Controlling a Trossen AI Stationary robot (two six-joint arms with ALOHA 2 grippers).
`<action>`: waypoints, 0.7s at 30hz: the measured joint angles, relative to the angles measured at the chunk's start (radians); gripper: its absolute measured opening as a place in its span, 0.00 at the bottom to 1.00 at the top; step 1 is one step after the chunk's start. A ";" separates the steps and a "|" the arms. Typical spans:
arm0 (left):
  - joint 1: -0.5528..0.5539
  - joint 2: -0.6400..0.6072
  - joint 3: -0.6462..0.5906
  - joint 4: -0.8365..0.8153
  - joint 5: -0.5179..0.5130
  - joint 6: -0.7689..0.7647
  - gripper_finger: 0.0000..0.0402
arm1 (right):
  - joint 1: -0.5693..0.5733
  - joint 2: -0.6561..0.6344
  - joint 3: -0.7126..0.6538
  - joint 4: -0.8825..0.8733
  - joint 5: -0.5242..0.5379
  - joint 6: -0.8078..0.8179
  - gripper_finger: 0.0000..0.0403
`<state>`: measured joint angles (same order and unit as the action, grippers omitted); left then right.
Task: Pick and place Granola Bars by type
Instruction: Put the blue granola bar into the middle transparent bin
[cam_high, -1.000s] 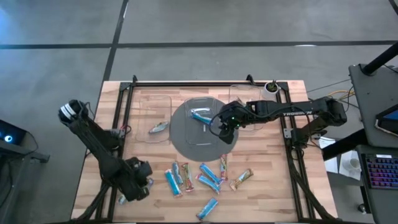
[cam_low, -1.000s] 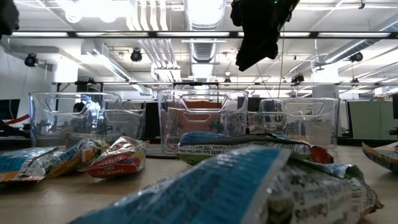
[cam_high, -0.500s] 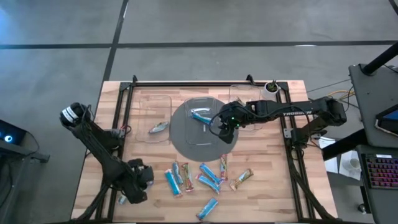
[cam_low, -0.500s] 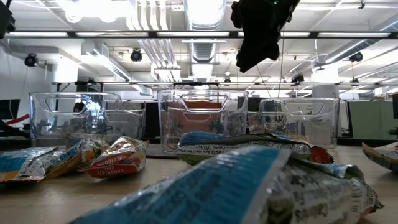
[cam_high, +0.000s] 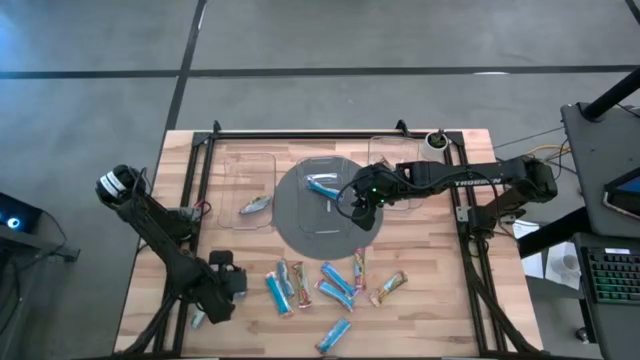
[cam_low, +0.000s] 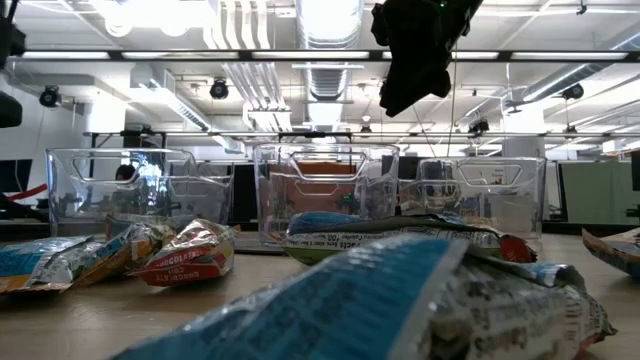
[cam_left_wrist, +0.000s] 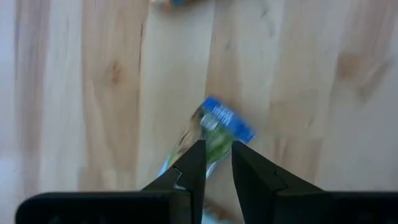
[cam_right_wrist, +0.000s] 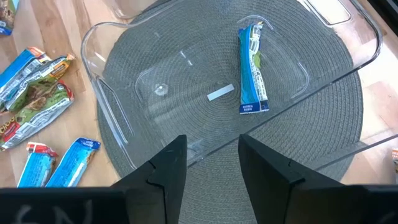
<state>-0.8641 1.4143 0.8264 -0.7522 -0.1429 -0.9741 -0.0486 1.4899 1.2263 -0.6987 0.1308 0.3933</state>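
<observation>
The granola bars are small wrapped bars. Several light-blue, tan and multicoloured ones (cam_high: 335, 285) lie loose on the near half of the wooden table. One light-blue bar (cam_right_wrist: 252, 68) lies in the middle clear tray (cam_high: 320, 185), which stands on the round grey plate (cam_high: 300, 230). A silvery bar (cam_high: 257, 204) lies in the left tray (cam_high: 250, 180). My left gripper (cam_left_wrist: 216, 163) is at the near left of the table, nearly shut above a silvery blue-green bar (cam_high: 198, 318). My right gripper (cam_right_wrist: 211, 152) hangs open above the plate's near right part. My left gripper has its two fingers over the silvery blue-green bar, not gripping it. The bar's blue far end (cam_left_wrist: 229, 119) shows past the fingertips. Whether the bar is clear of the table, I cannot tell.
A third clear tray (cam_high: 395, 170) stands right of the plate, partly under the right arm. A black rail frame (cam_high: 205, 150) borders the table's left, right and far sides. Bare wood (cam_high: 430, 250) lies right of the loose bars.
My left gripper has shifted a little toward the table's far edge, its fingers still at the bar.
</observation>
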 joint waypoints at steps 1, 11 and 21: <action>0.009 0.000 0.000 0.019 0.000 -0.010 0.15 | 0.000 0.000 0.000 0.000 0.000 0.000 0.33; 0.086 0.001 -0.015 0.211 -0.131 0.041 0.15 | -0.002 0.000 -0.002 0.001 0.027 0.000 0.33; 0.082 0.001 -0.030 0.186 -0.144 0.140 0.25 | -0.016 0.000 -0.008 0.000 0.029 0.000 0.33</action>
<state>-0.7819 1.4151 0.7967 -0.5659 -0.2870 -0.8341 -0.0649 1.4902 1.2183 -0.6984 0.1596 0.3931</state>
